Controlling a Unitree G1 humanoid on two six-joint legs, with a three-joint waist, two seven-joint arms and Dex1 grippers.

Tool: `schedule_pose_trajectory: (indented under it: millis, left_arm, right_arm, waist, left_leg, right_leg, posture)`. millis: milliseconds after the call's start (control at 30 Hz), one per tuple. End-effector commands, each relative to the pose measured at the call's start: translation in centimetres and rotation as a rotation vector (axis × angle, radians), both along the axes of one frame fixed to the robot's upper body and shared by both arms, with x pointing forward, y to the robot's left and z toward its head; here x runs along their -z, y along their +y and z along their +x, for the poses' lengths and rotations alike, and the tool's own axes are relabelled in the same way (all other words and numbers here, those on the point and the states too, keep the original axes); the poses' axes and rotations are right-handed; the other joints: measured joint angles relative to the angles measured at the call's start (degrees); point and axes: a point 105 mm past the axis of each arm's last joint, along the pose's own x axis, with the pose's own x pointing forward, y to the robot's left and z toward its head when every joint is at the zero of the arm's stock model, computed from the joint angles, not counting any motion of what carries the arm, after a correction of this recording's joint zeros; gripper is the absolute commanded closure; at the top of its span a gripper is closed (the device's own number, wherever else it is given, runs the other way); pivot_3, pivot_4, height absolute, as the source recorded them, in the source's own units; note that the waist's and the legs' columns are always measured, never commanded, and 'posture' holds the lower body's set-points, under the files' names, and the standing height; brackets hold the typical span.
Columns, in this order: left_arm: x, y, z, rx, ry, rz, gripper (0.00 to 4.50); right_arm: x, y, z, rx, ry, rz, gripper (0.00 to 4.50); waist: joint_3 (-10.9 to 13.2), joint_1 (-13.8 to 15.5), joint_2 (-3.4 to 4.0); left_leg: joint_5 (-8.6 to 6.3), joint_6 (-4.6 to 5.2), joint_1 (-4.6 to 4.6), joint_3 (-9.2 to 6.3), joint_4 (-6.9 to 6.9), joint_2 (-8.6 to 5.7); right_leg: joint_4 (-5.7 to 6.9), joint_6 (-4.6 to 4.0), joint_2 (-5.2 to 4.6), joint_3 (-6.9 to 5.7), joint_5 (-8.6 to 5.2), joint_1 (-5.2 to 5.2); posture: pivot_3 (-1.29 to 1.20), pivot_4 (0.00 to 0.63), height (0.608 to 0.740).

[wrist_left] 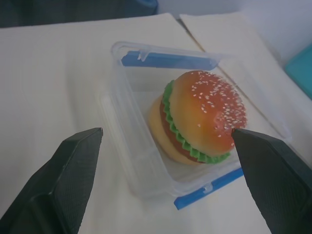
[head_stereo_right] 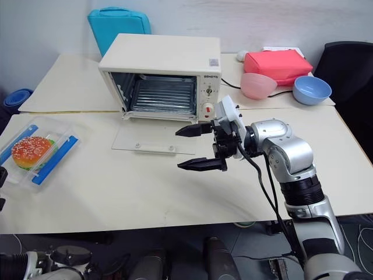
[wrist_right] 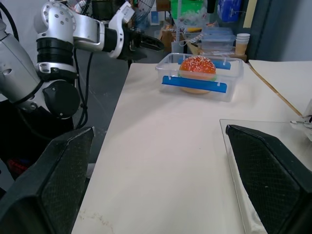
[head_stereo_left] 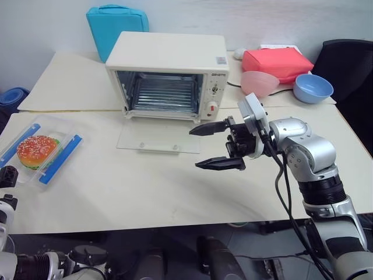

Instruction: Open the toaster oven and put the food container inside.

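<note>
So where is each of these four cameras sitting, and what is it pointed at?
Left eye: on the head, looking down over the table at the open oven; right gripper shows, open.
Right eye: beside it, same scene.
Left wrist: on the left arm, facing the food container between its open fingers.
Right wrist: on the right arm, facing across the table; left gripper shows.
Shared: all see the container.

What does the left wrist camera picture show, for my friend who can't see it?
A clear plastic food container with blue side clips sits on a pale table, holding a toy burger with a sesame bun and green lettuce. The left gripper is open, one black finger on each side of the box, not touching it.
</note>
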Motion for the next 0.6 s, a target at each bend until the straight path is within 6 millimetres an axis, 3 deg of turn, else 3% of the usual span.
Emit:
schedule_pose_trajectory:
  millis: [33, 300, 400, 600]
  left_arm:
    - [0.1, 1.5, 0.2, -0.072, 0.056, -0.035, 0.02]
    - [0.2, 3.4, 1.7, -0.111, 0.118, -0.099, 0.02]
    - [0.3, 3.5, 2.9, -0.09, 0.122, -0.123, 0.6]
    - [0.5, 3.6, 3.8, -0.089, 0.132, -0.15, 2.47]
  right_arm:
    - [-1.1, -0.5, -0.4, 0.032, -0.055, 0.021, 0.0]
    - [-1.2, -1.4, -0.4, 0.112, -0.066, 0.028, 0.0]
    - [-1.2, -1.6, -0.7, 0.118, -0.07, 0.024, 0.0]
    - [-1.5, -1.9, -1.0, 0.132, -0.085, 0.02, 0.0]
  waist:
    - [0.0, -0.05, 0.0]
    - [0.0, -0.03, -0.01]
    - [0.0, 0.1, -0.01]
    - [0.01, -0.05, -0.03]
  left_leg:
    - [-0.02, -0.03, 0.0, 0.0, 0.0, 0.03]
    - [-0.03, -0.05, -0.01, -0.02, -0.03, 0.06]
    - [-0.03, -0.05, -0.01, -0.02, -0.03, 0.05]
    - [-0.05, -0.08, -0.02, -0.02, -0.06, 0.07]
  right_leg:
    - [0.0, 0.0, 0.01, 0.0, 0.0, 0.0]
    - [-0.01, -0.02, 0.0, -0.03, -0.01, -0.02]
    - [-0.01, -0.02, -0.02, -0.04, -0.01, -0.02]
    - [-0.04, -0.02, -0.03, -0.03, -0.01, -0.03]
  posture:
    - [0.0, 0.15, 0.74]
    - [0.0, 0.15, 0.74]
    - [0.0, 0.15, 0.74]
    - [0.0, 0.15, 0.74]
